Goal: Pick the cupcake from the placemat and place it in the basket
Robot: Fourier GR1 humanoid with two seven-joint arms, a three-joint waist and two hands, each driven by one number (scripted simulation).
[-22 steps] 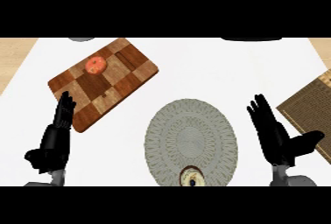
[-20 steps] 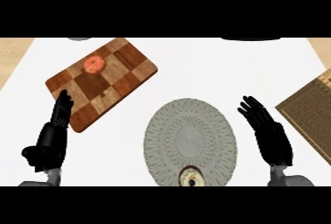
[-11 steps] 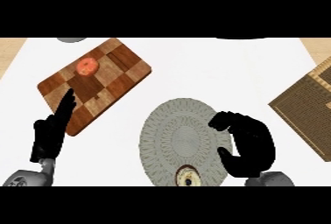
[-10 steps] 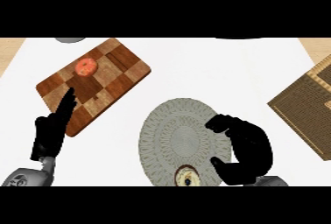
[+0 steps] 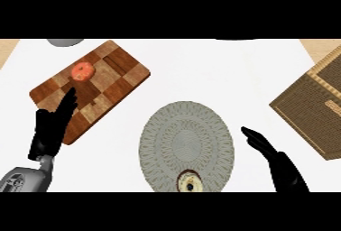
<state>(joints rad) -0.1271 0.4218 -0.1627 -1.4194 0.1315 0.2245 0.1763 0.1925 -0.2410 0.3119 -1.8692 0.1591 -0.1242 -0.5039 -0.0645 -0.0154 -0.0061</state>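
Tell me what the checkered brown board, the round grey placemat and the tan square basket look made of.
Checkered brown board: looks like wood, matte, with light and dark grained squares.
Round grey placemat: seemingly woven fabric or fibre, given its concentric ringed pattern.
Tan square basket: apparently wicker, given its fine woven texture and lighter rim.

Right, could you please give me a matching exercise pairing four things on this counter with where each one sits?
Things: 1 round grey patterned placemat; 2 brown woven basket; 3 chequered wooden cutting board; 4 small brown cupcake.
Places: A view's upper left; B view's right edge; C placemat's near rim; D view's centre.
Pairs: 1-D, 2-B, 3-A, 4-C.
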